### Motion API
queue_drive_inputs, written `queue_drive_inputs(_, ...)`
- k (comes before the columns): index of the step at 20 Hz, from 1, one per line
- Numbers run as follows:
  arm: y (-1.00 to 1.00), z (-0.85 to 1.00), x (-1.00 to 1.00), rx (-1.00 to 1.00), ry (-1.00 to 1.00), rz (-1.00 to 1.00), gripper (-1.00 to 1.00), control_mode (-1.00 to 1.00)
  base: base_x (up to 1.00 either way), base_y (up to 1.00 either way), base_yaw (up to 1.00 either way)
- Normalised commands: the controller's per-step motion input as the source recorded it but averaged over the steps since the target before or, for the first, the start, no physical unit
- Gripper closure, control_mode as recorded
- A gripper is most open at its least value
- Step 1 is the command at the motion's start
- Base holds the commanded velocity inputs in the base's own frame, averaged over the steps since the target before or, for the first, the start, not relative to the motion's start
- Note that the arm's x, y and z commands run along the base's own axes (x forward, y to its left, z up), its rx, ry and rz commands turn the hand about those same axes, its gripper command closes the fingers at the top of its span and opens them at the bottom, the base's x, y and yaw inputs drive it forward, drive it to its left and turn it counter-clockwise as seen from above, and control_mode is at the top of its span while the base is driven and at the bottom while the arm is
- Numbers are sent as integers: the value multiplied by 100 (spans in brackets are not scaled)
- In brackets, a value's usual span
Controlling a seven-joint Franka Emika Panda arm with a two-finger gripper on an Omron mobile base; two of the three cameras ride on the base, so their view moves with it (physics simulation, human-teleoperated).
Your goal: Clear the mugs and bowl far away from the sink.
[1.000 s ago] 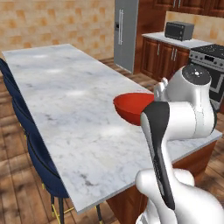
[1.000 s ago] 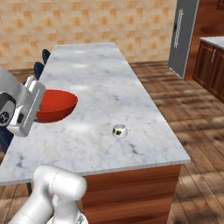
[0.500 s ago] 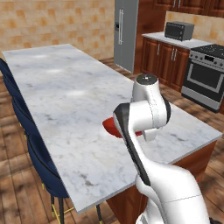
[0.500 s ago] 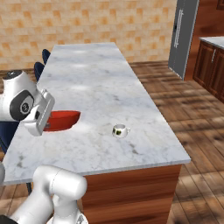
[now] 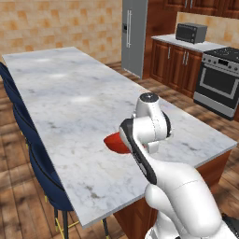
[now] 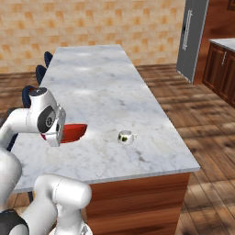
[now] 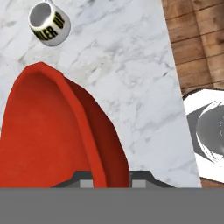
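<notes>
My gripper (image 7: 111, 177) is shut on the rim of the wide red bowl (image 7: 52, 131), whose edge runs up between the two finger tips. In the right base view the bowl (image 6: 74, 132) hangs low over the marble counter (image 6: 92, 87) beside my hand, near the stool side. From the left base view, part of the bowl (image 5: 114, 144) shows behind my arm. A squat white mug (image 6: 125, 137) with a dark yellowish mark stands on the counter to the bowl's right, and it appears as the mug (image 7: 49, 22) beyond the bowl's far rim. The sink is out of view.
Blue stools (image 5: 28, 135) line the counter's long side. The near end of the counter (image 6: 114, 172) drops to a wood floor (image 6: 202, 137). A fridge (image 5: 134, 35), dark cabinets with a microwave (image 5: 190, 32) and a stove (image 5: 219, 81) stand across the aisle.
My arm has swung in and down with the red bowl, carrying it lower and nearer the counter's near end. The mug has not moved.
</notes>
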Motion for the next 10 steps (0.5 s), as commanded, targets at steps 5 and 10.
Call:
queue_drive_inputs(5,0,-70,61,3,-3,13,100,-100,0,0,0)
queue_drive_inputs(10,0,-67,64,3,-6,12,100,-100,0,0,0)
